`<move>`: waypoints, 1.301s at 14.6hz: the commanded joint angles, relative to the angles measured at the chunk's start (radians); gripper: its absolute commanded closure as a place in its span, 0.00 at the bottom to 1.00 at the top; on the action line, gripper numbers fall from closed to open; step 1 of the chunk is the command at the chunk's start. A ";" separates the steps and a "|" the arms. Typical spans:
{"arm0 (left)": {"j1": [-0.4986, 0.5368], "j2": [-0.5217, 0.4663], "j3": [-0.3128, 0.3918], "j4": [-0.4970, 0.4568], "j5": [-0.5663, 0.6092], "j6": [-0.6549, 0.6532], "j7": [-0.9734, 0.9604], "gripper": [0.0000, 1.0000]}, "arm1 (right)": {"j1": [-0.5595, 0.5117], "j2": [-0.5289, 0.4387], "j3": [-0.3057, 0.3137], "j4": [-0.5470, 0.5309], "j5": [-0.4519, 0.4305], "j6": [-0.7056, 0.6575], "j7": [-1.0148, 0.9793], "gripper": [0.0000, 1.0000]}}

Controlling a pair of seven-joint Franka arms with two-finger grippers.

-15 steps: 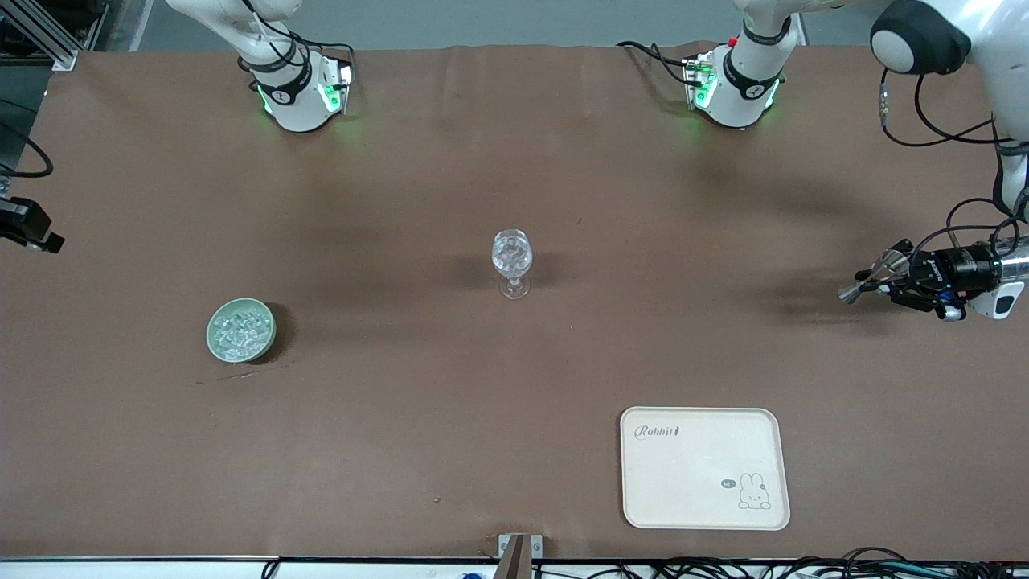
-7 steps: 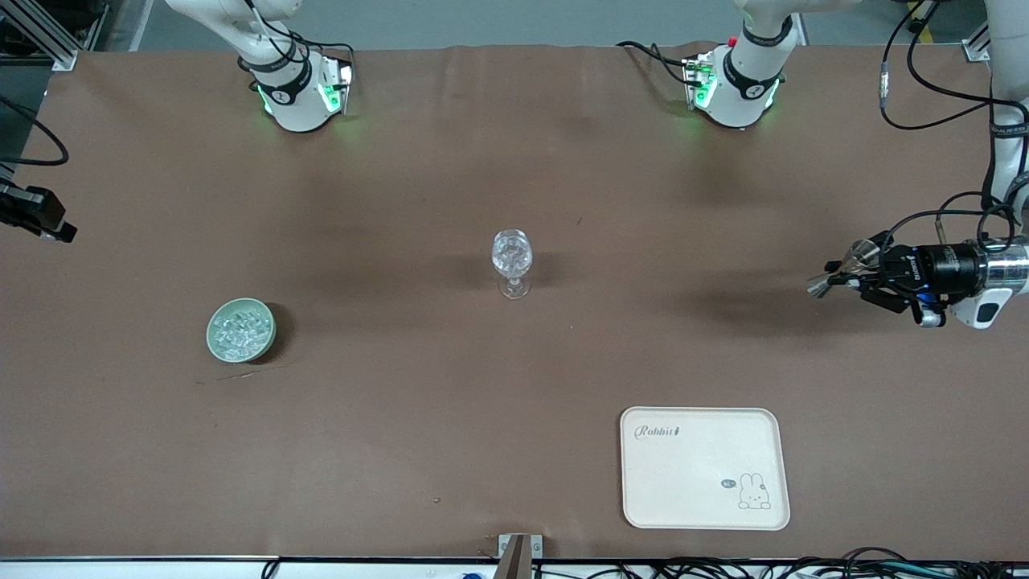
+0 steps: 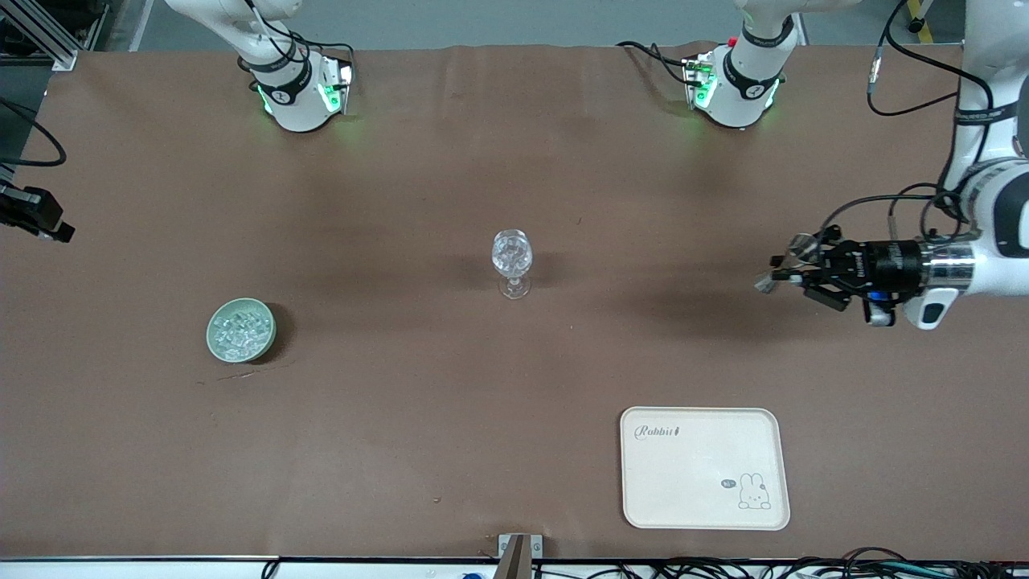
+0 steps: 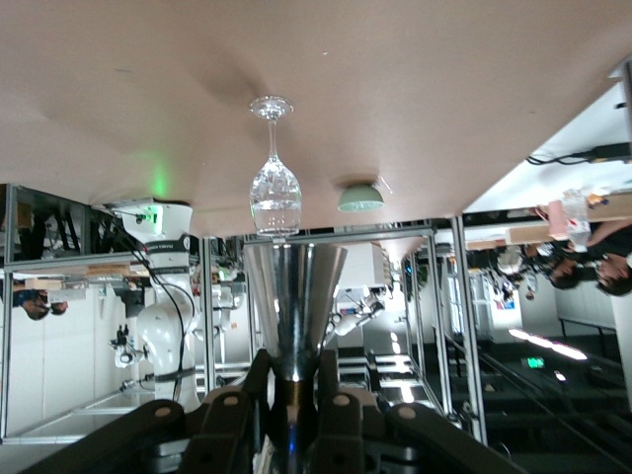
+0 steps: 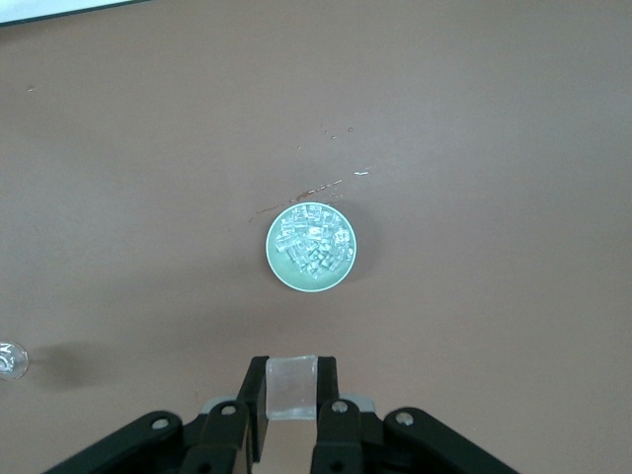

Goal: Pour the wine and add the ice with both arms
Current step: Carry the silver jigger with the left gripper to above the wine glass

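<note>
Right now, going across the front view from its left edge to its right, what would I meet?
Right claw holding an ice cube → green bowl of ice → stemmed glass → rabbit tray → left claw holding a metal cup.

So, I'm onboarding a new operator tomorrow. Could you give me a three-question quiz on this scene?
1. True or false: the clear stemmed wine glass stands on the cream rectangular tray with the rabbit drawing.
2. What does the left gripper hold? A) a shiny metal cone-shaped jigger B) a spoon C) nothing
3. Fill in: the right gripper is shut on a small clear ice cube, above the pale green round bowl of ____.

Key: 1 false, it stands on the brown table, farther from the front camera than the tray; 2 A; 3 ice.
</note>
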 commanded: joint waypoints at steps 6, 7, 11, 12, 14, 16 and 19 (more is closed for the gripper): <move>0.003 -0.060 -0.313 -0.084 0.072 0.296 -0.153 1.00 | 0.009 -0.032 -0.009 -0.039 0.012 0.004 -0.005 0.98; 0.005 -0.057 -0.362 -0.084 0.110 0.343 -0.179 1.00 | 0.009 -0.032 -0.009 -0.039 0.012 0.004 -0.005 0.98; 0.000 -0.028 -0.497 -0.079 0.123 0.515 -0.260 1.00 | 0.009 -0.032 -0.009 -0.040 0.014 0.004 -0.005 0.98; -0.003 -0.014 -0.530 -0.078 0.125 0.558 -0.269 1.00 | 0.009 -0.032 -0.011 -0.040 0.012 0.004 -0.005 0.98; -0.001 -0.010 -0.593 -0.081 0.181 0.618 -0.295 1.00 | 0.009 -0.032 -0.009 -0.040 0.014 0.004 -0.005 0.98; -0.004 0.002 -0.627 -0.068 0.204 0.637 -0.332 0.99 | 0.009 -0.032 -0.009 -0.040 0.014 0.004 -0.005 0.98; -0.009 0.025 -0.704 -0.065 0.247 0.755 -0.352 0.99 | 0.009 -0.032 -0.009 -0.040 0.014 0.003 -0.005 0.98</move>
